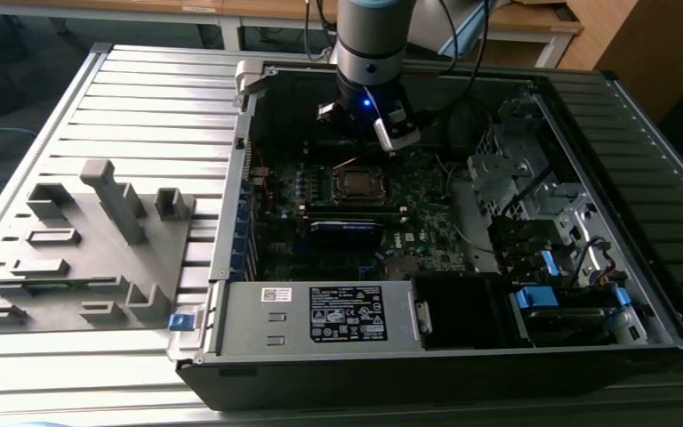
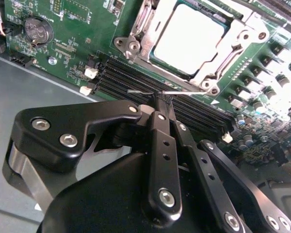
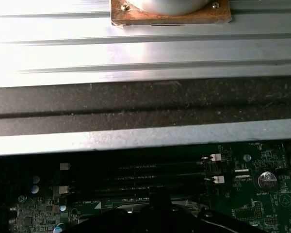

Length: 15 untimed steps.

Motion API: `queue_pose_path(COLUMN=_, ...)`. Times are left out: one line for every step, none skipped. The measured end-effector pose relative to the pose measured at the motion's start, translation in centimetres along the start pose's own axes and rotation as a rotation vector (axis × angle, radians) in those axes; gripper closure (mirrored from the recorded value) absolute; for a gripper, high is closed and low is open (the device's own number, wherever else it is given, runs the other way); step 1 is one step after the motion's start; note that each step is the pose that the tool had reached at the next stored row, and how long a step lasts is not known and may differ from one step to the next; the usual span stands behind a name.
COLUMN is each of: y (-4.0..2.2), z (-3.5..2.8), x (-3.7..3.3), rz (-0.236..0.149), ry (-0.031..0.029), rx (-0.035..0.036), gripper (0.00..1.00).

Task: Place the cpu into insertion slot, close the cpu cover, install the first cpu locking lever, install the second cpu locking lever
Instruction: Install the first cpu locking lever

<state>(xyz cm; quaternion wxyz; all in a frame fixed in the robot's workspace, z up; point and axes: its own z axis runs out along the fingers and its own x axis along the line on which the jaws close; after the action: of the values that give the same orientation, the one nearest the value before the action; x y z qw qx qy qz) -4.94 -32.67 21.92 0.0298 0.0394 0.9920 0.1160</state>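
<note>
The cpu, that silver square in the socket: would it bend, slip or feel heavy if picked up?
The cpu looks like a flat metal-topped slab, so probably stiff. Its smooth top may be slippery. Small and thin, it is likely light, and the cpu cover framing it should resist pushing.

place: robot lab | signs: open pc case [image 1: 413, 378] on slotted aluminium table [image 1: 140, 107], grey jig tray [image 1: 81, 258]

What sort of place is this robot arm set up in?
Probably a robotics lab or test workshop: an opened desktop computer case lies on a slatted metal table, a grey fixture block sits beside it, and wooden desks stand behind.
</note>
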Motion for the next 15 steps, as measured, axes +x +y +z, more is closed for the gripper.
queue_pose_path(y=0.01, z=0.04, x=0.00, rz=0.001, ry=-0.0002, rx=0.0008, gripper=0.89)
queue_pose_path(y=0.02, z=0.09, x=0.00, rz=0.002, ry=-0.0004, rx=0.0018, gripper=0.89)
queue_pose_path(y=0.03, z=0.14, x=0.00, rz=0.002, ry=-0.0006, rx=0.0024, gripper=0.89)
queue_pose_path(y=0.04, z=0.18, x=0.00, rz=0.003, ry=-0.0007, rx=0.0027, gripper=0.89)
queue_pose_path(y=0.04, z=0.21, x=0.00, rz=0.003, ry=-0.0008, rx=0.0028, gripper=0.89)
queue_pose_path(y=0.05, z=0.26, x=-0.01, rz=0.004, ry=-0.0010, rx=0.0029, gripper=0.89)
queue_pose_path(y=0.06, z=0.29, x=-0.02, rz=0.005, ry=-0.0012, rx=0.0034, gripper=0.89)
queue_pose_path(y=0.05, z=0.32, x=-0.03, rz=0.008, ry=-0.0020, rx=0.0043, gripper=0.89)
queue_pose_path(y=0.05, z=0.35, x=-0.04, rz=0.013, ry=-0.0033, rx=0.0053, gripper=0.89)
queue_pose_path(y=0.05, z=0.37, x=-0.06, rz=0.020, ry=-0.0050, rx=0.0063, gripper=0.89)
queue_pose_path(y=0.04, z=0.40, x=-0.07, rz=0.029, ry=-0.0071, rx=0.0072, gripper=0.89)
queue_pose_path(y=0.04, z=0.42, x=-0.08, rz=0.039, ry=-0.0096, rx=0.0081, gripper=0.89)
queue_pose_path(y=0.03, z=0.45, x=-0.09, rz=0.049, ry=-0.0120, rx=0.0088, gripper=0.89)
queue_pose_path(y=0.02, z=0.48, x=-0.10, rz=0.060, ry=-0.0146, rx=0.0095, gripper=0.89)
queue_pose_path(y=0.02, z=0.51, x=-0.10, rz=0.072, ry=-0.0175, rx=0.0101, gripper=0.89)
